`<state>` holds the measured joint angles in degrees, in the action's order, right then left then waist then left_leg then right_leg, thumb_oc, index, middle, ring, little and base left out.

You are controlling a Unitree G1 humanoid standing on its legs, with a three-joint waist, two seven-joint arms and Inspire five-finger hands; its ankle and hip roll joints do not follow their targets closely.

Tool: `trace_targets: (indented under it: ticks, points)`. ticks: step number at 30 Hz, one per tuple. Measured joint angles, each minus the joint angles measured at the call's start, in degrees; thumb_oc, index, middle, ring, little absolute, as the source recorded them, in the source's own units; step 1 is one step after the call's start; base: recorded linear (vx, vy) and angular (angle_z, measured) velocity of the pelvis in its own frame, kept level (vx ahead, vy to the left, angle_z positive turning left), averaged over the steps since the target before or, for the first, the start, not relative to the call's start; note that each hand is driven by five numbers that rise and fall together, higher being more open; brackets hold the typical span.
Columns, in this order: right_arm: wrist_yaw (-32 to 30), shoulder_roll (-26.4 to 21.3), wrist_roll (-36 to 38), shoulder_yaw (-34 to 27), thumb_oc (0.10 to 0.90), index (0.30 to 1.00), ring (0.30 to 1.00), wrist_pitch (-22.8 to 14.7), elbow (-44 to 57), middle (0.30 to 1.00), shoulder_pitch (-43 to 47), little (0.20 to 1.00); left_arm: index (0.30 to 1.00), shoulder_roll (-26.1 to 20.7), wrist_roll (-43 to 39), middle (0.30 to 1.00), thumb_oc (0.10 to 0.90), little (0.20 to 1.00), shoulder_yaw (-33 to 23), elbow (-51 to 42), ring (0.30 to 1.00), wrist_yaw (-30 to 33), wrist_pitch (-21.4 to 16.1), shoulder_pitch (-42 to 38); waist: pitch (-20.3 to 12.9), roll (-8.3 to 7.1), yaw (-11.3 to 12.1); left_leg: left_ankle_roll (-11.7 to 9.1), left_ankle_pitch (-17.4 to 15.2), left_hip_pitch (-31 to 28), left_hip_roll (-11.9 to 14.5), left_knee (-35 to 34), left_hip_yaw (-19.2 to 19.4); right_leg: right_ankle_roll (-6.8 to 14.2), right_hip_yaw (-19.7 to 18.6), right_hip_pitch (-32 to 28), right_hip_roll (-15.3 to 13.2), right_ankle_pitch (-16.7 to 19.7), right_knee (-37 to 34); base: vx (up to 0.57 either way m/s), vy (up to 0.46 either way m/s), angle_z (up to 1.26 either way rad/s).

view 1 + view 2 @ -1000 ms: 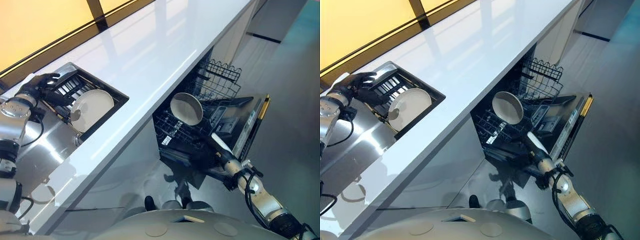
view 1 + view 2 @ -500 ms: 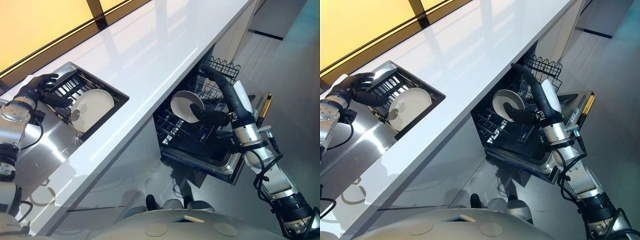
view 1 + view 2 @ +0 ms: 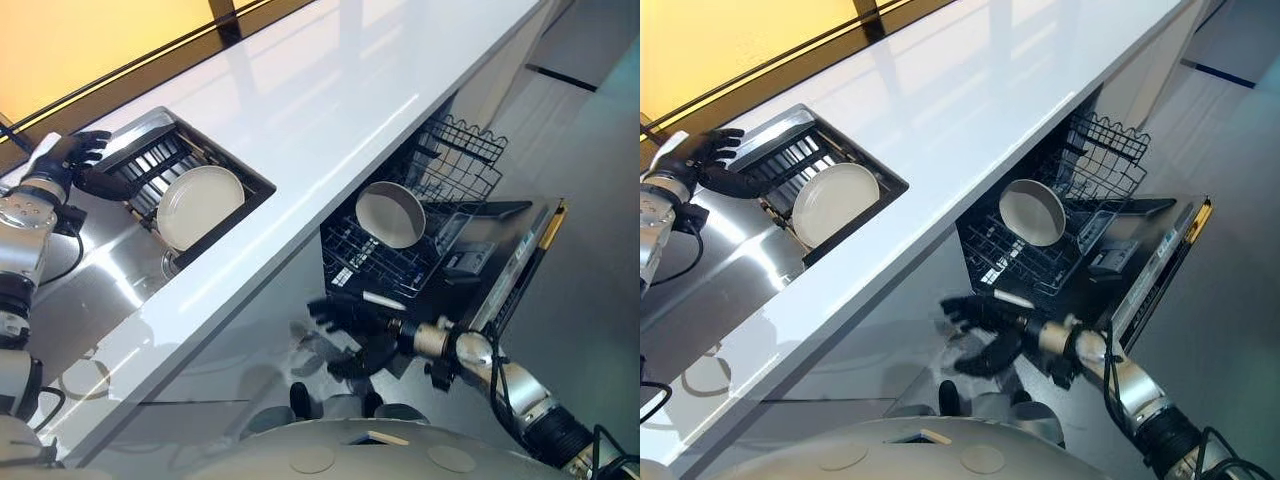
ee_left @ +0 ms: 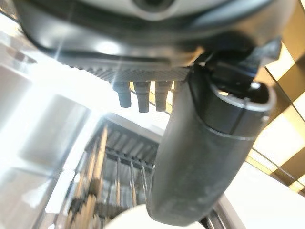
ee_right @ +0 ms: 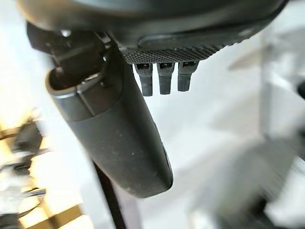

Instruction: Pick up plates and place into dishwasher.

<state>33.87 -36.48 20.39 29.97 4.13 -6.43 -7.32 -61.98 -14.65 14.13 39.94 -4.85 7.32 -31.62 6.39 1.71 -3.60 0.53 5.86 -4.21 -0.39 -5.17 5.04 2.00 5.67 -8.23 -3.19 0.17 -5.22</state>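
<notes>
White counter (image 3: 330, 90) overhead; a round pale plate (image 3: 391, 214) stands on edge in the dishwasher rack (image 3: 375, 262). Right hand (image 3: 345, 325) spread, empty; left hand (image 3: 72, 160) relaxed.

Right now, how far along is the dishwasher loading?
Done: one plate stands in the dishwasher's lower rack, and the door is down. In hand: nothing; the right hand hangs open in front of the rack, and the left hand is open at the sink rack. Left: the plate in the sink rack has yet to be picked up.
</notes>
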Motion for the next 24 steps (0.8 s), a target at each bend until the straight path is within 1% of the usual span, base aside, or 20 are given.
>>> trace_targets:
  ticks: [4, 8, 10, 12, 13, 15, 17, 20, 24]
  points:
    - [-2.1, 1.4, -2.0, -0.5, 0.800, 0.900, 0.900, 0.4, -8.8, 0.900, -0.5, 0.900, 0.900, -0.6, -1.2, 0.900, 0.800, 0.900, 0.0, -0.2, 0.900, 1.8, 0.2, -0.6, -0.1, -1.28, 0.2, 0.0, 0.0, 0.1, 0.0, -0.2, -0.3, 0.1, 0.4, 0.0, 0.0, 0.0, 0.0, 0.00, -0.036, 0.04]
    - [-6.3, 5.9, -4.5, -2.0, 0.800, 0.900, 0.900, 0.1, -19.4, 0.900, -0.7, 0.900, 0.900, -0.6, -1.1, 0.900, 0.800, 0.900, 0.0, -0.4, 0.900, 2.0, 0.6, -0.6, -0.1, -1.49, 0.2, 0.0, 0.0, 0.2, -0.1, -0.1, -0.6, 0.0, 0.8, -0.1, -0.1, 0.0, 0.0, 0.01, -0.021, 0.05]
    - [-10.8, 9.8, -9.1, -2.9, 0.800, 0.900, 0.900, -2.5, -29.5, 0.900, 0.5, 0.900, 0.900, -0.5, -1.1, 0.900, 0.800, 0.900, 0.0, -1.0, 0.900, 2.3, 1.4, -0.6, -0.1, -1.50, 0.3, 0.1, 0.2, 0.2, -0.1, -0.1, -0.8, 0.0, 1.2, -0.2, -0.1, 0.0, 0.0, 0.03, -0.002, 0.04]
    - [-13.9, 12.5, -11.7, -4.2, 0.800, 0.900, 0.900, -3.8, -36.9, 0.900, 2.2, 0.900, 0.900, -0.5, -1.1, 0.900, 0.800, 0.900, 0.0, -1.0, 0.900, 2.2, 1.6, -0.6, -0.1, -1.44, 0.4, 0.2, 0.2, 0.2, -0.2, -0.1, -0.9, 0.0, 1.2, -0.2, -0.1, 0.0, 0.0, 0.05, 0.002, 0.02]
    - [-16.7, 13.6, -15.4, -4.7, 0.800, 0.900, 0.900, -5.1, -39.3, 0.900, 3.1, 0.900, 0.900, -0.3, -1.1, 0.900, 0.800, 0.900, 0.0, -1.0, 0.900, 2.1, 2.3, -1.0, -0.1, -1.43, 0.4, 0.2, 0.2, 0.2, -0.2, -0.1, -1.1, 0.0, 1.3, -0.3, -0.1, 0.0, 0.0, 0.07, 0.006, 0.04]
    - [-19.7, 14.4, -21.2, -4.5, 0.800, 0.900, 0.900, -7.5, -42.0, 0.900, 4.5, 0.900, 0.900, 0.4, -1.1, 0.900, 0.800, 0.900, 0.9, -1.0, 0.900, 1.3, 3.7, -3.0, -0.1, -1.43, 0.6, 0.2, 0.3, 0.2, -0.2, -0.2, -1.6, 0.0, 1.6, -0.4, -0.2, 0.0, 0.0, 0.08, 0.018, 0.08]
    - [-22.5, 15.3, -25.4, -4.0, 0.800, 0.900, 0.900, -8.0, -44.2, 0.900, 5.8, 0.900, 0.900, 0.6, -1.1, 0.900, 0.800, 0.900, 2.3, -1.0, 0.900, -0.7, 4.8, -5.2, -0.1, -1.36, 0.9, 0.2, 0.4, 0.1, -0.3, -0.2, -1.9, 0.0, 1.8, -0.7, -0.2, 0.0, 0.0, 0.09, 0.044, 0.10]
    - [-25.0, 16.4, -27.8, -4.0, 0.800, 0.900, 0.900, -8.1, -46.2, 0.900, 5.9, 0.900, 0.900, 1.0, -1.2, 0.900, 0.800, 0.900, 3.0, -1.1, 0.900, -3.5, 5.2, -5.5, -0.3, -0.67, 0.7, 0.3, 0.4, -0.3, -0.6, -0.2, -2.3, 0.1, 2.1, -1.2, -0.4, -0.1, 0.0, 0.10, 0.077, 0.07]
    - [-27.3, 17.1, -28.5, -4.6, 0.800, 0.900, 0.900, -9.3, -46.9, 0.900, 4.8, 0.900, 0.900, 1.2, -1.2, 0.900, 0.800, 0.900, 3.0, -1.2, 0.900, -4.8, 5.2, -5.5, -0.5, 0.06, 0.5, 0.4, 0.5, -0.3, -0.7, -0.2, -2.3, 0.1, 1.9, -1.2, -0.5, -0.1, 0.0, 0.08, 0.111, 0.00]
